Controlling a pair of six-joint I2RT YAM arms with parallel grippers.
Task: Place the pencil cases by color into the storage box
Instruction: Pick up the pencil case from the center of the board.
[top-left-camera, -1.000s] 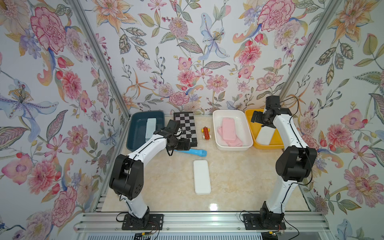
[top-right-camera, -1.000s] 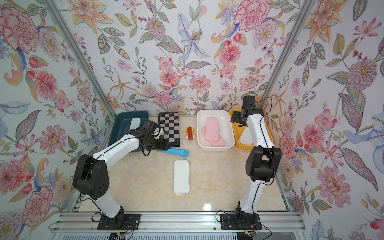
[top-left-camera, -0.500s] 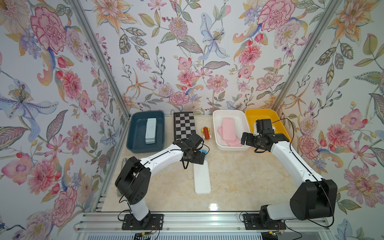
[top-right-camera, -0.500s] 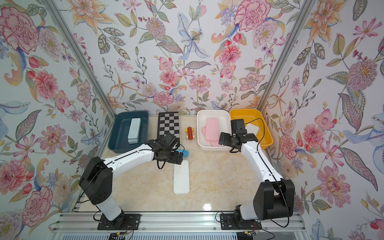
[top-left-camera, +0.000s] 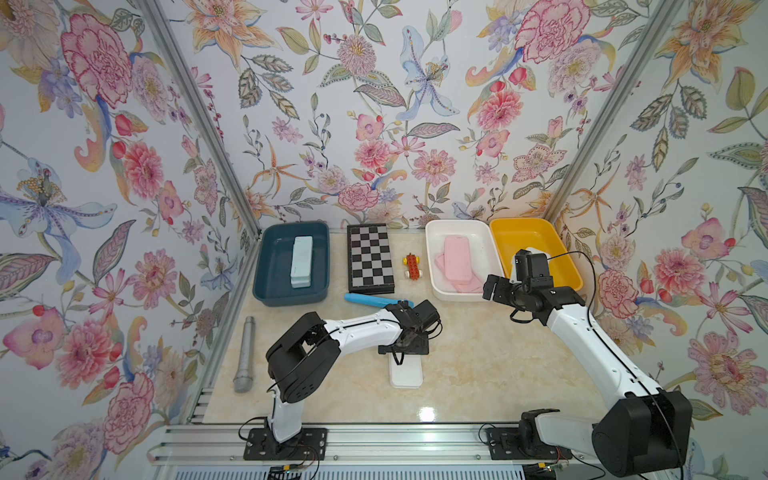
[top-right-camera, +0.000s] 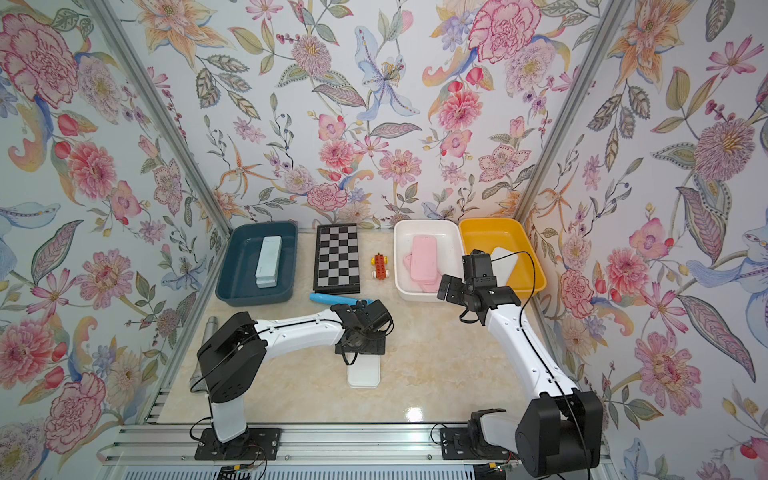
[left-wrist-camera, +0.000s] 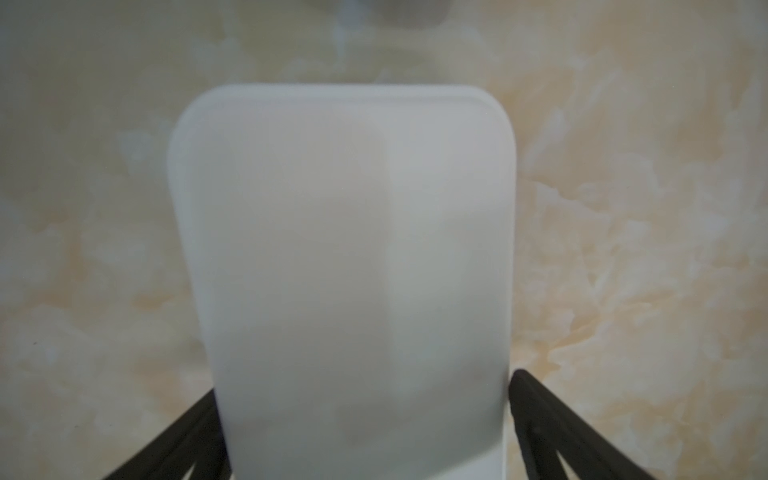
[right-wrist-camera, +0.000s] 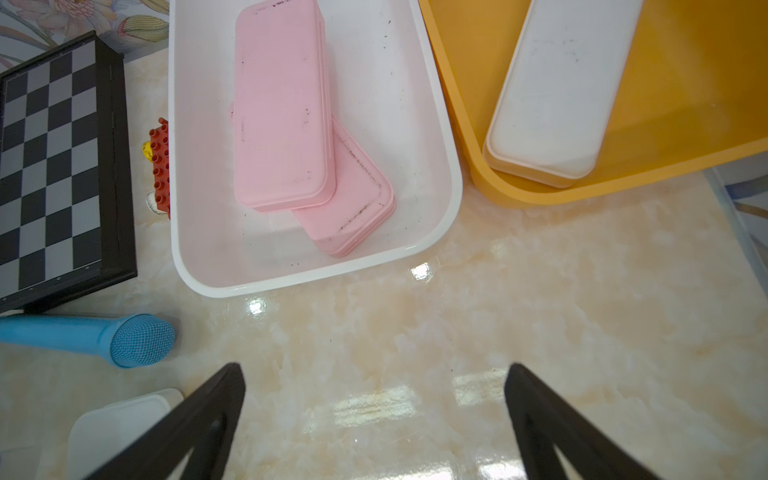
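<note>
Marble tabletop (top-left-camera: 478, 374) is bearing a white pencil case (top-left-camera: 406, 372), the left gripper (left-wrist-camera: 365, 424) straddling it, fingers spread, right gripper (right-wrist-camera: 374, 419) gaping beside.

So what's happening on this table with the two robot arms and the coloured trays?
The pencil cases are being sorted by colour. The left gripper, open, straddles the flat white plastic case lying on the marble tabletop. The right gripper is open and empty near the white tray holding two pink cases. Another white case sits in the yellow tray, and a light blue case in the dark blue tray.
</note>
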